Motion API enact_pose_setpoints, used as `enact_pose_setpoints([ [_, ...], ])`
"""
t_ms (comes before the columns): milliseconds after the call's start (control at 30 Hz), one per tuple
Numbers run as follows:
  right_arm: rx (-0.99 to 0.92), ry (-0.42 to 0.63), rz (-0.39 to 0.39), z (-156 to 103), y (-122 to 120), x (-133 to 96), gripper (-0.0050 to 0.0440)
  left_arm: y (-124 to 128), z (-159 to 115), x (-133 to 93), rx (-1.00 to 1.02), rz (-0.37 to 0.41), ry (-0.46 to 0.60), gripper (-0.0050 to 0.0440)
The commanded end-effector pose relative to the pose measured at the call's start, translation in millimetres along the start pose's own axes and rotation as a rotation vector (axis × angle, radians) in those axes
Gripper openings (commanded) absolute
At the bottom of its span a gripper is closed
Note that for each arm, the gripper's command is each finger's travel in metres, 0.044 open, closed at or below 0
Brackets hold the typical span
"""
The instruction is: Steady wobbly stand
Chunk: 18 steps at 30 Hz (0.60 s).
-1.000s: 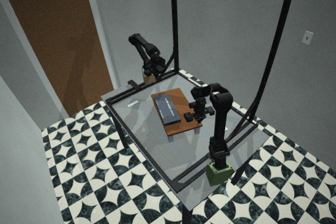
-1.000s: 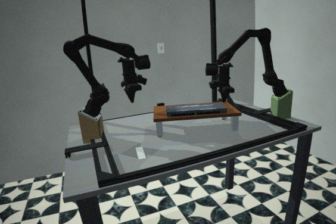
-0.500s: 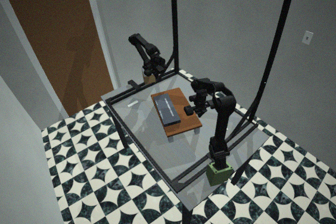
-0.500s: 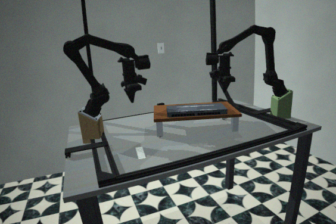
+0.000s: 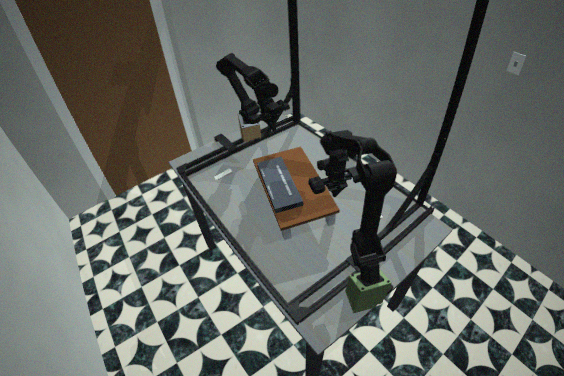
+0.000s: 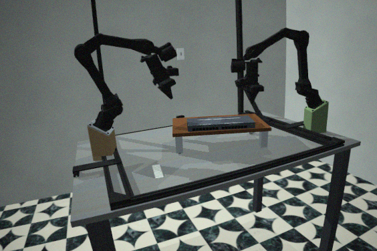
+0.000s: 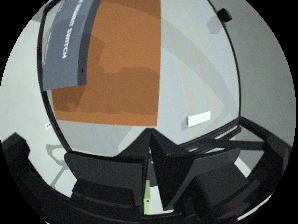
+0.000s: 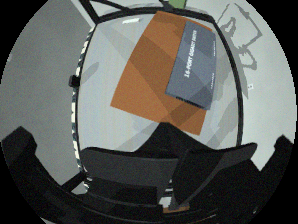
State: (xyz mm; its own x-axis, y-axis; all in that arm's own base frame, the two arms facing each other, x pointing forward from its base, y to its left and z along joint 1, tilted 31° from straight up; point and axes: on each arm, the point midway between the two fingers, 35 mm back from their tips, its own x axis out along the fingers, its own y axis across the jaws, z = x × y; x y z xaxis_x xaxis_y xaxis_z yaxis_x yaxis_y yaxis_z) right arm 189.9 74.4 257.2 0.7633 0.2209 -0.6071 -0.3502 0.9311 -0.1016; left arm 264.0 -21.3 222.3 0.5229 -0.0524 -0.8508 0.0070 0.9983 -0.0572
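Viewing from the top: the stand [image 5: 309,167] [image 6: 180,127] [image 7: 125,65] [image 8: 137,72] is near the middle of the frame, on the desk [image 5: 254,250] [image 6: 218,163] [image 7: 182,75] [image 8: 95,105]. The network switch [image 5: 281,185] [image 6: 222,123] [image 7: 65,55] [image 8: 192,67] lies on its board, towards the left edge. One white wedge [image 5: 223,174] [image 6: 158,171] lies apart, to the left of the stand. The left claw [image 5: 338,192] [image 6: 254,96] [image 7: 149,131] appears over the board's right part; the right claw [image 5: 273,128] [image 6: 170,97] [image 8: 163,126] is at upper centre.

Exterior: board at centre right, two front legs visible below it, switch on top. Cannot tell from this angle whether the board is level. The wedge lies flat at lower centre-left. The right claw hangs in the air left of the stand, pointing down and rightward; the left claw is above the board's right end. Neither touches the stand.

Left wrist: claw closed, nothing gripped. Board fills upper centre, switch at upper left. Another white wedge [image 7: 199,118] [image 8: 131,21] lies on the desk at right, clear of the board.

Right wrist: this claw also closed and empty. Board runs from top centre to lower centre, with the switch along its right side. The second wedge shows at the top, left of the board.
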Motion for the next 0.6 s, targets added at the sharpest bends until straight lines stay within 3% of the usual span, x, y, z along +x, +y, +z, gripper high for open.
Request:
enact_pose_setpoints([
  [0, 0.033, -0.194, 0.018, 68.9, 1.0, -8.9, 0.0000, 0.0, -0.2, 0.5, 0.000, 0.000, 0.001, 0.0000],
  [200, 0.033, -0.194, 0.018, 68.9, 1.0, -8.9, 0.0000, 0.0, -0.2, 0.5, 0.000, 0.000, 0.001, 0.0000],
  [233, 0.038, -0.226, 0.017, 71.2, -0.4, -17.8, 0.0000, 0.0, 0.0, 0.0, 0.000, 0.000, 0.000, 0.0000],
  [567, 0.109, -0.741, 0.055, 215.0, -8.1, -98.9, 0.0000, 0.0, 0.0, 0.0, 0.000, 0.000, 0.000, 0.0000],
])
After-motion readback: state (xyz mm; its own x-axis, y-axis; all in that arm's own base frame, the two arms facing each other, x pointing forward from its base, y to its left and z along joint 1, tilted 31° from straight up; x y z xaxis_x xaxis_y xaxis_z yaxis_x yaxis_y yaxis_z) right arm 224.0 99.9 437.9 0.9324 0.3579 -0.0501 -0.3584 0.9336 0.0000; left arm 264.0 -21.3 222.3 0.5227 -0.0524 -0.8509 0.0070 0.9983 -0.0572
